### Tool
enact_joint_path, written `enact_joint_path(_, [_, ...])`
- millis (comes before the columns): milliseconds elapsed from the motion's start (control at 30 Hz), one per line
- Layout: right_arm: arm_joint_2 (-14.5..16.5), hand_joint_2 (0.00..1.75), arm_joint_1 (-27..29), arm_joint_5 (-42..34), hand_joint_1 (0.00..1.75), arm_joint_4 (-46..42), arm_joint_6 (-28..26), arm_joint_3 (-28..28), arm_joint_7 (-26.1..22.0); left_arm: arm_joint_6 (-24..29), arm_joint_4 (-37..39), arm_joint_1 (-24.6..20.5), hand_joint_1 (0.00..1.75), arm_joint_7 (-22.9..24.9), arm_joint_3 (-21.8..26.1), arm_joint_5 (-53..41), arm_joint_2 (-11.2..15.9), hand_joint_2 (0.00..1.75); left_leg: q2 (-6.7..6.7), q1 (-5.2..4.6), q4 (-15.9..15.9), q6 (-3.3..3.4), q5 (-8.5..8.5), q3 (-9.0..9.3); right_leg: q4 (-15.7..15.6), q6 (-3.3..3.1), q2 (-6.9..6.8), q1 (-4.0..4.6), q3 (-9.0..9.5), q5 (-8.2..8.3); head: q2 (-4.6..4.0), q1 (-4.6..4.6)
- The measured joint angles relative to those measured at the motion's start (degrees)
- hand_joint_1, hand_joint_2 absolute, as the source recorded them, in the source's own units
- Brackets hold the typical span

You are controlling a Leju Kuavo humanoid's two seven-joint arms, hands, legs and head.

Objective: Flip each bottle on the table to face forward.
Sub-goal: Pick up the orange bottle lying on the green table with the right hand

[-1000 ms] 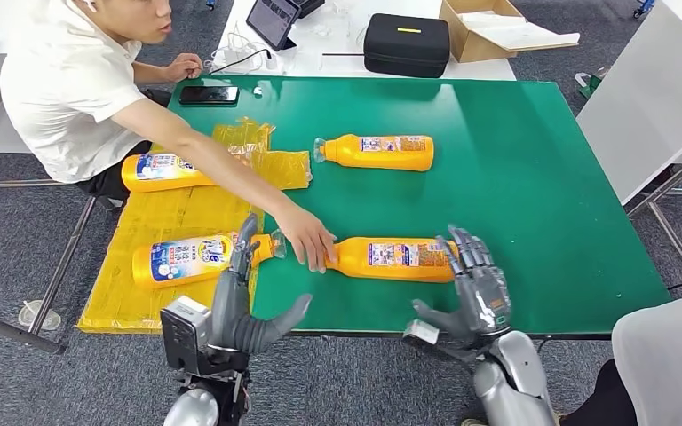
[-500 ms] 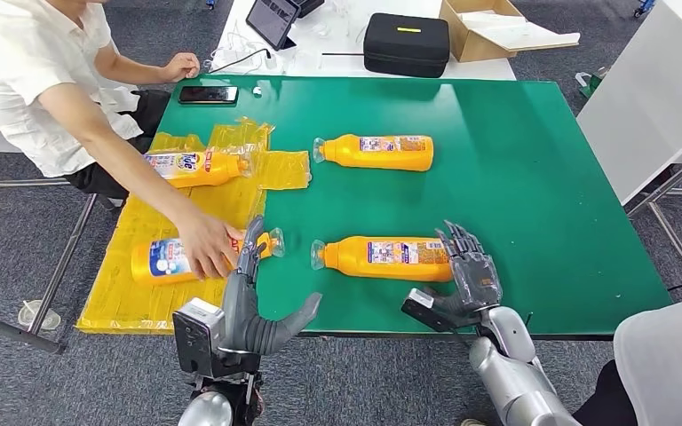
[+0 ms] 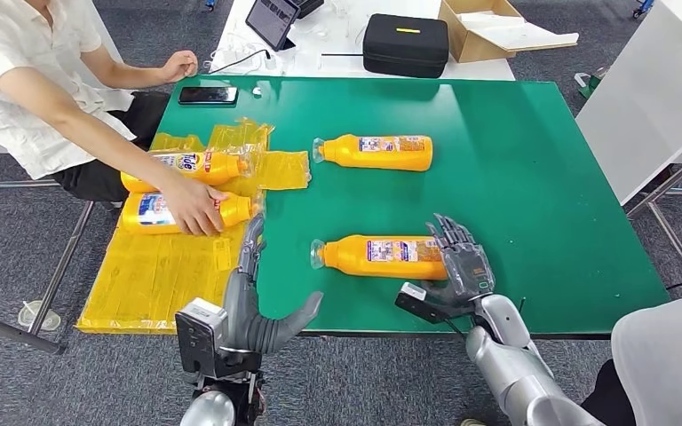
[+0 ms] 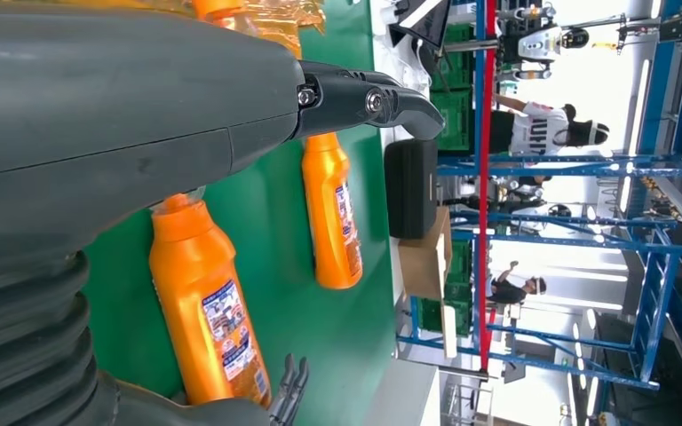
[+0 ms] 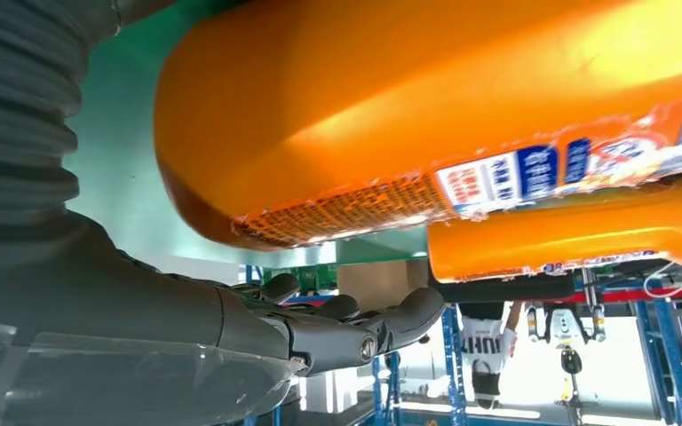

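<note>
An orange bottle (image 3: 382, 256) lies on its side near the front of the green table (image 3: 542, 177), cap to the left, small-print label up. It also shows in the left wrist view (image 4: 209, 311) and, very close, in the right wrist view (image 5: 408, 115). A second orange bottle (image 3: 377, 152) lies farther back, with the same kind of label up (image 4: 333, 213). My right hand (image 3: 457, 266) is open at the near bottle's base, fingers (image 5: 346, 328) spread beside it and not gripping. My left hand (image 3: 253, 302) is open at the table's front edge, left of the near bottle's cap, holding nothing.
A seated person at the left presses a hand (image 3: 191, 209) on a bottle (image 3: 155, 211) lying on a yellow plastic sheet (image 3: 160, 266), beside another bottle (image 3: 200, 165). At the far edge are a phone (image 3: 207, 94), a tablet, a black case (image 3: 406, 43) and a cardboard box.
The person let go of the near bottle, then slid the front-left bottle back across the yellow sheet, next to the other one. My right hand shifted slightly beside the near bottle's base.
</note>
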Motion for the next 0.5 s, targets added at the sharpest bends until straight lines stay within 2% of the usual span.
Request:
enact_joint_path(33, [0.0, 1.75, -0.3, 0.0, 0.07, 0.3, 0.4, 0.4, 0.1, 0.0, 0.1, -0.1, 0.00, 0.0, 0.0, 0.0, 0.0, 1.75, 0.00, 0.00, 0.0, 0.00, 0.00, 0.00, 0.0, 0.00, 0.00, 0.00, 0.00, 0.00, 0.00, 0.00])
enact_joint_path(133, [-0.1, 1.75, -1.1, -1.0, 1.36, 0.9, 3.1, 1.3, 0.5, 0.0, 0.1, -0.3, 0.00, 0.0, -0.1, 0.0, 0.0, 1.75, 0.00, 0.00, 0.0, 0.00, 0.00, 0.01, 0.0, 0.00, 0.00, 0.00, 0.00, 0.00, 0.00, 0.00])
enact_joint_path(167, [-0.2, 1.75, -1.3, -1.9, 1.72, 1.1, 4.9, 1.6, 0.7, 0.0, 0.1, -0.4, 0.00, 0.0, -0.2, 0.1, 0.0, 1.75, 0.00, 0.00, 0.0, 0.00, 0.00, 0.01, 0.0, 0.00, 0.00, 0.00, 0.01, 0.00, 0.00, 0.00])
enact_joint_path(300, [-1.0, 1.75, -2.1, -5.3, 1.73, 1.9, 12.2, 2.6, 0.8, -0.3, 0.1, -0.5, 0.00, 0.0, -0.2, 0.1, 0.0, 1.75, 0.01, 0.00, 0.0, 0.00, -0.01, 0.05, 0.0, 0.00, 0.01, 0.00, 0.04, 0.00, 0.00, 0.01])
enact_joint_path(500, [-1.7, 1.75, -3.4, -6.5, 1.75, 2.9, 14.4, 3.3, 0.9, -0.4, 0.2, -0.6, 0.00, 0.0, -0.3, 0.1, 0.0, 1.75, -0.01, 0.00, 0.0, 0.00, -0.01, 0.16, 0.0, 0.00, -0.01, 0.00, 0.13, -0.01, 0.01, 0.00])
